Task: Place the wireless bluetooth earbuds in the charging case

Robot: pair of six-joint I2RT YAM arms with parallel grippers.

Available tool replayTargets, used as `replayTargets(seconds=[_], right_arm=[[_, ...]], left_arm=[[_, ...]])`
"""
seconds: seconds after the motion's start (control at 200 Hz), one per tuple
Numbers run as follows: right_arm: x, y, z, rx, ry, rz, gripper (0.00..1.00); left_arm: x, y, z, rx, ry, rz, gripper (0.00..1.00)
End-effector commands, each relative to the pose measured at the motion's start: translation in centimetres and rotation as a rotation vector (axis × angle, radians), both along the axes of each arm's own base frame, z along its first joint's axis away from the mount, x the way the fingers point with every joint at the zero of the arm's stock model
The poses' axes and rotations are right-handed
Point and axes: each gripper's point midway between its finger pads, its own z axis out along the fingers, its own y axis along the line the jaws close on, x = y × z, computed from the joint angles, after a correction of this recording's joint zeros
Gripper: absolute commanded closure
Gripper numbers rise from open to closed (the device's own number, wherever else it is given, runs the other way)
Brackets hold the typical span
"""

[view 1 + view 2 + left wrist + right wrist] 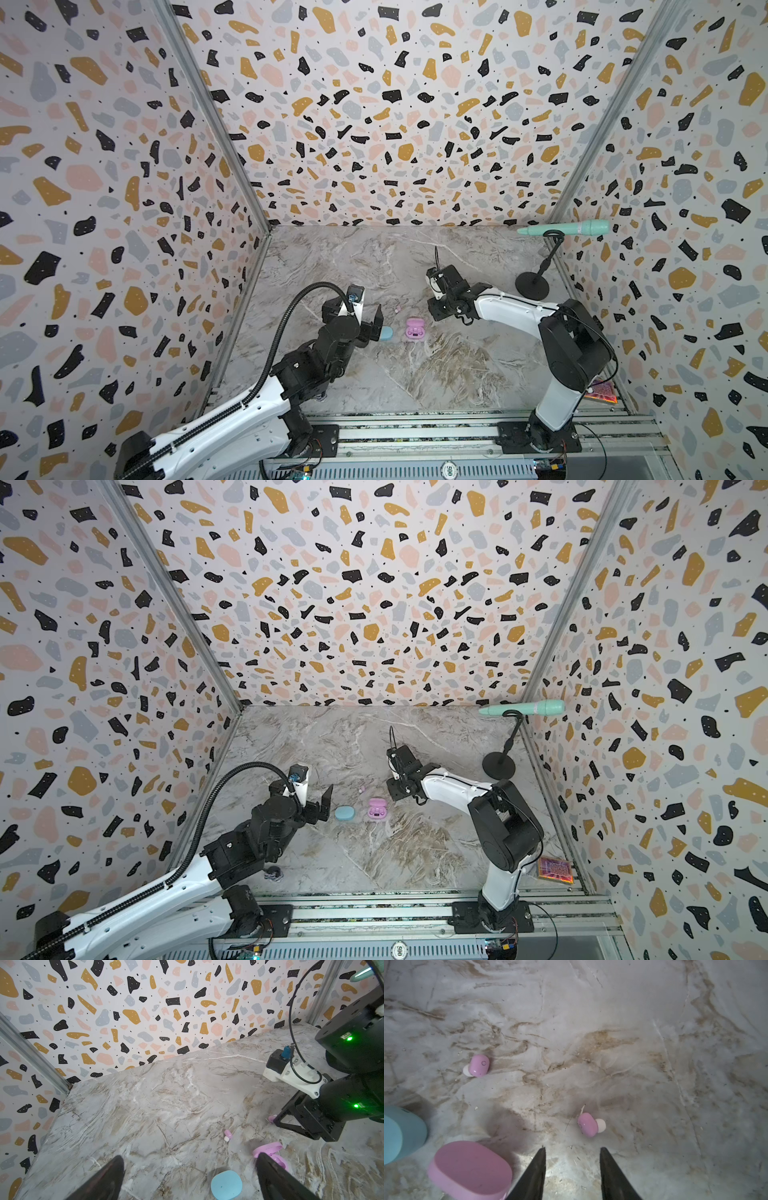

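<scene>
Near a pink earbud (588, 1125) the right pincer (572, 1150) sits half-open and empty; left pincer (189, 1158) gapes wide

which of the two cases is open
The pink case: its lid is raised and the sockets inside show. The blue case beside it is shut.

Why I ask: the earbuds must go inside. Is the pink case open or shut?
Open. In both top views the pink case has its lid raised, with the inside showing.
</scene>
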Motion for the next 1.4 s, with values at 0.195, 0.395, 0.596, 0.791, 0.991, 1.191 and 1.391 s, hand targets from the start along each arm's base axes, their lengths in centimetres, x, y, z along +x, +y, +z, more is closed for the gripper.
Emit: replayTargets(seconds=[0.195, 0.395, 0.596, 0.791, 0.991, 1.191, 1.391], right_arm=[[1.0, 0.7, 0.2, -0.003, -0.006, 0.014, 0.58], [1.5, 0.5, -0.2, -0.006, -0.007, 0.006, 0.58], [1.9, 0.4, -0.5, -0.01, -0.005, 0.004, 0.59], [2.1, 0.3, -0.6, -0.003, -0.004, 0.0, 0.6], [2.1, 0.2, -1.0, -0.002, 0.008, 0.001, 0.61], [2.2, 0.3, -1.2, -0.001, 0.012, 0.005, 0.62], [2.3, 0.3, -1.7, -0.013, 0.019, 0.004, 0.64]], left_arm=[[-0.1, -1.4, 0.5, -0.023, -0.005, -0.072, 0.0], [-1.0, -4.6, -1.5, -0.004, 0.089, -0.241, 0.0], [-1.8, -6.7, -3.1, 0.006, 0.165, -0.345, 0.0], [-2.2, -7.8, -4.5, 0.025, 0.23, -0.397, 0.0], [-2.4, -8.3, -5.3, 0.036, 0.265, -0.421, 0.0], [-2.2, -8.2, -5.5, 0.048, 0.271, -0.408, 0.0], [-2.2, -8.1, -5.4, 0.046, 0.264, -0.403, 0.0]])
